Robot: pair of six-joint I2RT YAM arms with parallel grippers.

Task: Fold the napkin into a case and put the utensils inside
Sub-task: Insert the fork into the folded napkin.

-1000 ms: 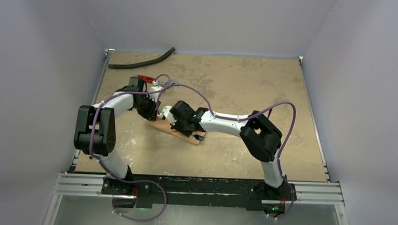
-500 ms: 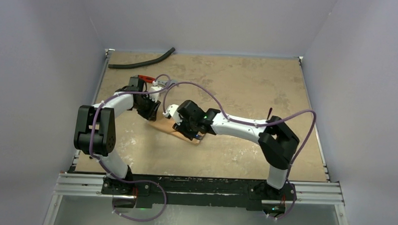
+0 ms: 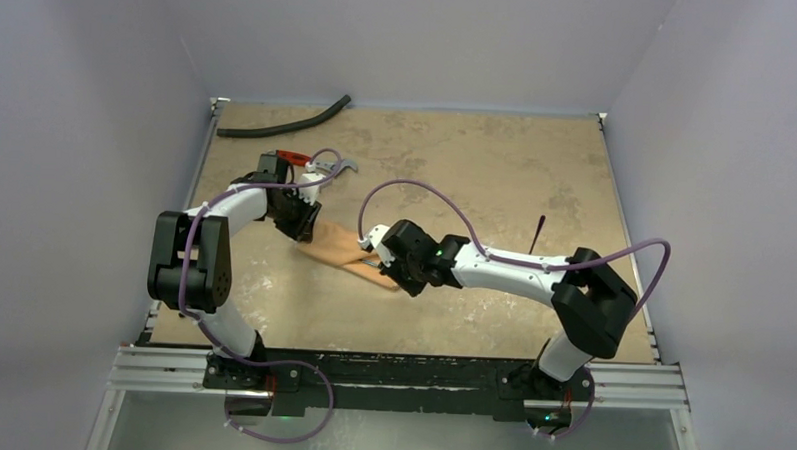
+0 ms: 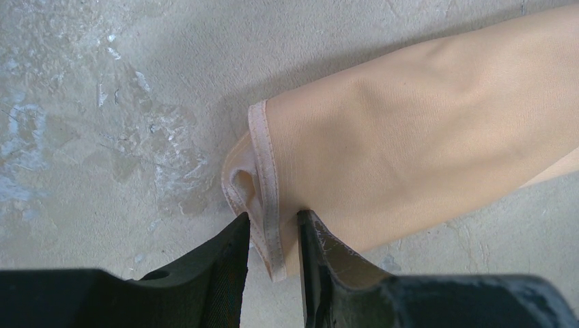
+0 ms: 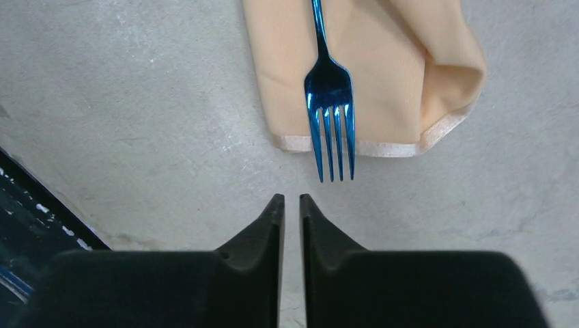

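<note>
The peach-orange napkin (image 3: 339, 245) lies folded into a long narrow case shape left of the table's middle. My left gripper (image 3: 304, 227) is at its far left end, and the left wrist view shows that gripper (image 4: 273, 217) open around the stitched hem of the napkin (image 4: 410, 130). The blue fork (image 5: 330, 89) rests on the napkin (image 5: 382, 61), its tines poking past the hem toward my right gripper (image 5: 292, 198). That gripper is empty, a narrow slit between its jaws, just short of the tines. From above, the right gripper (image 3: 403, 280) sits at the napkin's near right end. The dark purple spoon (image 3: 539, 233) lies alone to the right.
A curved black hose (image 3: 283, 124) lies along the back left edge. A red-handled wrench (image 3: 297, 158) sits just behind my left arm. Purple cables loop over both arms. Walls close in the table on three sides.
My right arm has drawn back to the right, off the napkin. Its jaws opened, let go of the fork, then narrowed again. The left gripper has kept its place.
</note>
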